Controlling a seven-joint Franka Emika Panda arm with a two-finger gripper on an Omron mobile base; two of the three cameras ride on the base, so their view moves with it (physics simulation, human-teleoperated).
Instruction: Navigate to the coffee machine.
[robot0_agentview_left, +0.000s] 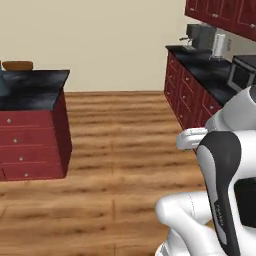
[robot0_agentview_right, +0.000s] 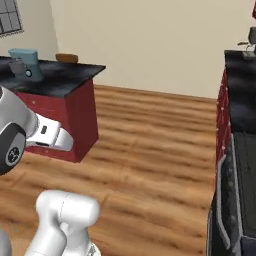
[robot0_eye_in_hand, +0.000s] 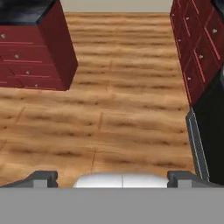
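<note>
The coffee machine (robot0_agentview_left: 198, 36), a dark grey box with an overhanging top, stands on the black counter (robot0_agentview_left: 210, 72) at the far end of the right-hand cabinet run, well ahead of me and to the right. In the hand view my gripper (robot0_eye_in_hand: 113, 177) points down at the wooden floor. Its fingertips (robot0_eye_in_hand: 43, 177) stand wide apart, so it is open with nothing between them.
A white paper towel roll (robot0_agentview_left: 219, 45) and a black microwave (robot0_agentview_left: 242, 74) stand on the same counter. A red island (robot0_agentview_left: 32, 130) with a dark top is on the left, carrying a teal appliance (robot0_agentview_right: 25, 62), with a chair back behind the island. A dark oven front (robot0_agentview_right: 232, 200) is close on my right. Wooden floor (robot0_agentview_left: 125, 135) lies between.
</note>
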